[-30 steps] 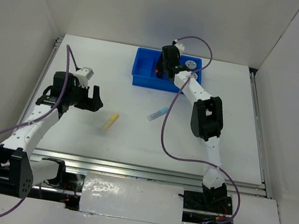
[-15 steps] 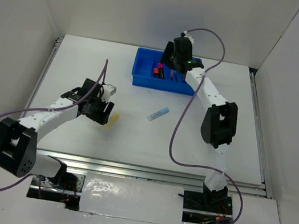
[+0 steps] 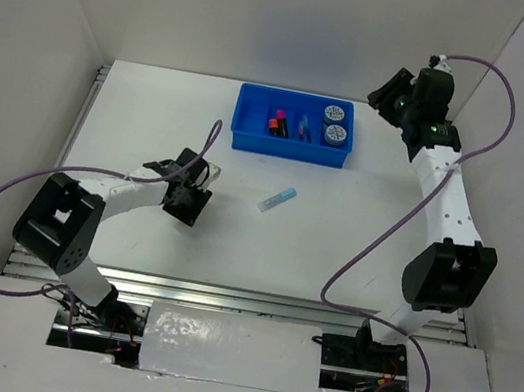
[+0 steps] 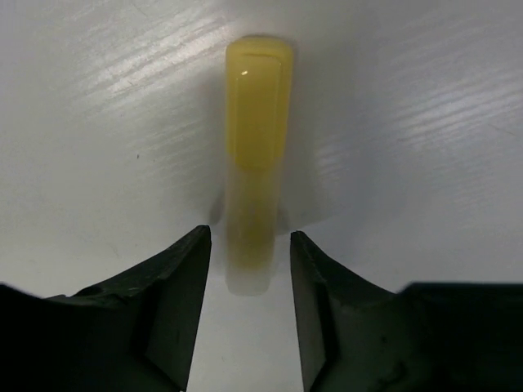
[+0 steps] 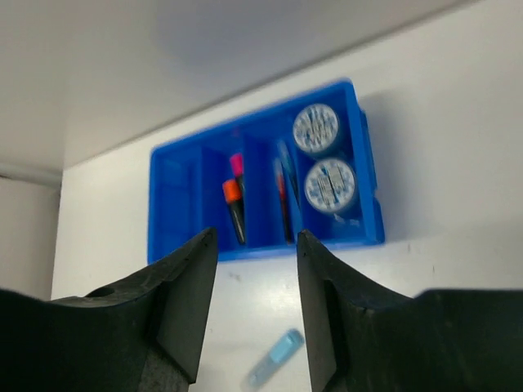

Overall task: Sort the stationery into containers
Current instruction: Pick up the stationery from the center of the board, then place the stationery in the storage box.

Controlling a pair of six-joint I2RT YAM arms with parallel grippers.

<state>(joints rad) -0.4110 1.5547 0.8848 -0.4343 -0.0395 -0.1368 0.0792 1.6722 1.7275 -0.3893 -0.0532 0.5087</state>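
Left gripper (image 4: 250,245) part-open astride yellow highlighter (image 4: 258,122), ungripped | right gripper (image 5: 257,245) parted, empty | risk: end-grip may let it pivot out

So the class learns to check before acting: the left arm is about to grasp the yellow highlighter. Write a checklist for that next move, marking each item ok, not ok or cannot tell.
1. Yellow highlighter lies between the fingers of the left gripper: ok.
2. Fingers closed on it: not ok, a gap shows on each side.
3. Right gripper out of the way: ok, open, empty, raised beyond the right end of the blue tray.
4. Tray has room: ok, its leftmost compartment looks empty.
5. Light blue highlighter clear of the grasp: ok, it lies well apart.
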